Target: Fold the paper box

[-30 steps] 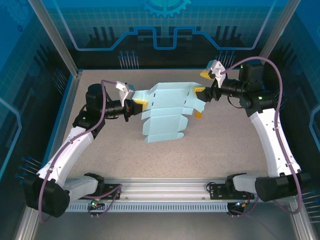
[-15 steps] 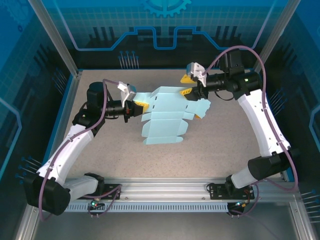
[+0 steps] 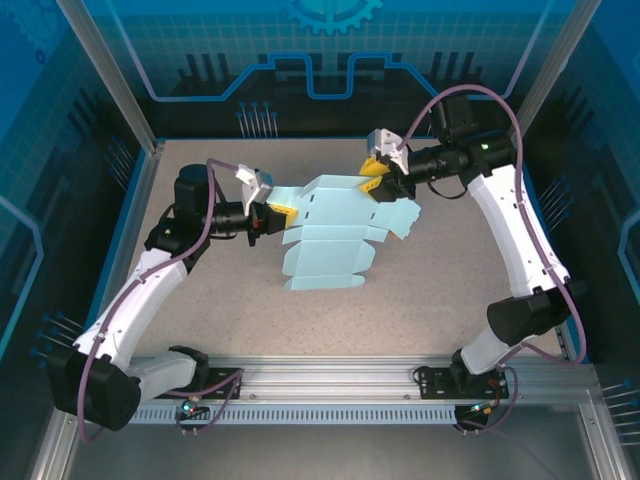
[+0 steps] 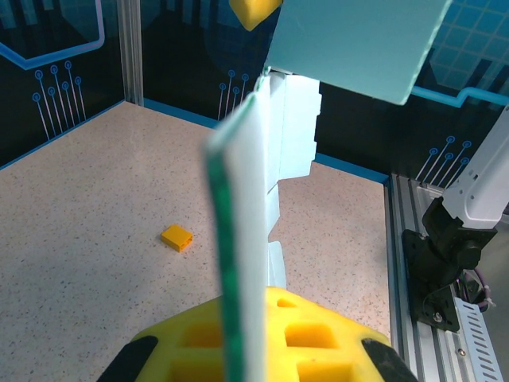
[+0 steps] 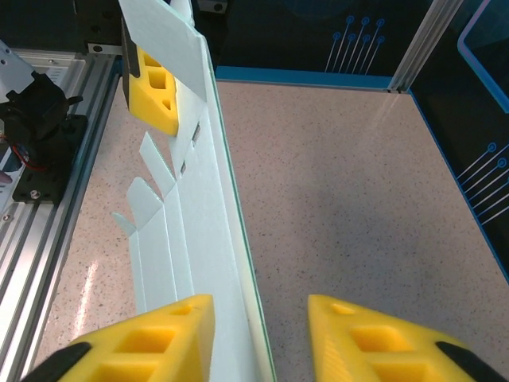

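Top view, from the left: reaches in with the left arm from the near-left corner, elbow bent toward the middle. Clamps the left gripper [image 3: 268,215] on the left end of the paper box [image 3: 330,232], yellow pads pressed together with the card pinched between them. Holds the paper box as an unfolded pale-blue die-cut sheet, raised at its gripped end above the speckled table [image 3: 220,300] and stretching rightward to the other gripper, flaps and tabs pointing to the near side. Cannot tell whether the lowest tabs touch the table. Meets the sheet's far-right upper edge with the right gripper [image 3: 385,182], the right arm arching over from the near-right corner.

Left wrist view, from the left: shows a small orange block [image 4: 176,237] lying on the table, apart from the sheet. Then shows the sheet edge-on, rising upright from between the yellow pads at the bottom, with a broad panel tilted across the top. Shows the aluminium rail [image 4: 398,263] at the right.

Right wrist view, from the left: shows the sheet running away toward the left gripper's yellow pad. Keeps its own yellow fingers [image 5: 151,342] spread apart, with the sheet's edge about midway in the gap between them and bare table only to the right of it.
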Controlling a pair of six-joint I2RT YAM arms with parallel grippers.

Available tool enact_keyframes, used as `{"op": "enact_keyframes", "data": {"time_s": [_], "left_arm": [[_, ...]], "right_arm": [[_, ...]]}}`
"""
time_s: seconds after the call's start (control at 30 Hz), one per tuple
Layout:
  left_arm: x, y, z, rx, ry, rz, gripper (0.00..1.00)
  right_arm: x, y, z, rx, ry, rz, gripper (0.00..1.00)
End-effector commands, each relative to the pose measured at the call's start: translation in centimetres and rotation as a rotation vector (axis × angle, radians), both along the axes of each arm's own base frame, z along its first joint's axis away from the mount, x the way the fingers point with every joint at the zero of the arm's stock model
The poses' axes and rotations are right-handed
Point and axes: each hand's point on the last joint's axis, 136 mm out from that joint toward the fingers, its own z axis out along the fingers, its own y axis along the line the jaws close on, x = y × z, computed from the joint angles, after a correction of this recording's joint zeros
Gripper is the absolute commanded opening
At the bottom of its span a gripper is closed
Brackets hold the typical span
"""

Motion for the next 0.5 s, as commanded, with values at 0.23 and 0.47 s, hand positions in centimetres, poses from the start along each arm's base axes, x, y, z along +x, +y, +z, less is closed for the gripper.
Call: {"op": "enact_keyframes", "data": {"time_s": [0.23,0.47], "left_arm": [[-0.53,0.05,1.66,-0.010,-0.062,-0.027,0.00],[-0.14,0.04,1.98,-0.036,-0.050,-0.009,0.00]], "right_arm": [[-0.51,0.34,0.04,-0.008,0.040,0.027,0.23],[-0.12,0.16,-0.27,-0.026,0.043,0.003,0.09]]}}
